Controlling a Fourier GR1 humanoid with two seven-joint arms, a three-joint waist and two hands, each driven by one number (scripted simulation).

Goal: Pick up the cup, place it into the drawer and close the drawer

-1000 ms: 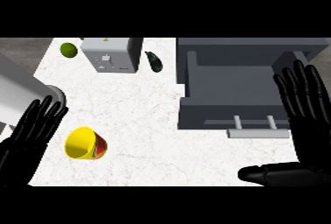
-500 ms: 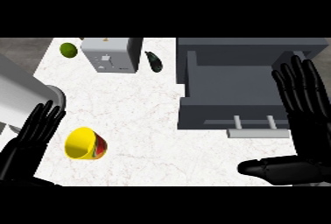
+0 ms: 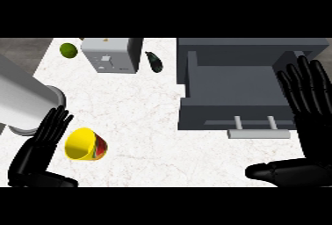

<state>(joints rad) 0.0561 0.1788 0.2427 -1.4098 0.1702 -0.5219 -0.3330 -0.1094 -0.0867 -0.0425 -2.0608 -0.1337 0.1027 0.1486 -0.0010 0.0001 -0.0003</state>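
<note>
**Left hand** (image 3: 34, 160): low at the left. Fingers straight, held close together, slanting up and a little rightward. Nothing held. Wrist and forearm cut off at the lower edge.

**Right hand** (image 3: 312, 147): far right. Fingers straight, slightly fanned, pointing up the view. Thumb stretched leftward, low down. Nothing held. Outer side of the palm cut off by the right edge.

**Cup** (image 3: 83, 144): yellow, standing upright on the counter (image 3: 162, 140), mouth turned upward, red and green showing on its outer wall. Just to the right of those fingers; whether touching them cannot be told. Well apart from the right hand's fingers.

**Drawer** (image 3: 227, 83): grey, open, just left of the right hand's fingers, which overlap its right wall and hide part of it. Handle (image 3: 259, 133) on the front, above the right thumb.

**Green round fruit** (image 3: 69, 49), **grey boxy appliance** (image 3: 110, 56), **dark elongated item** (image 3: 153, 61): in a row far above the left fingertips. Kind of the dark item hard to make out.

**Pale cylinder** (image 3: 23, 103): just above the left fingertips, cut off by the left edge, identity unclear.
</note>
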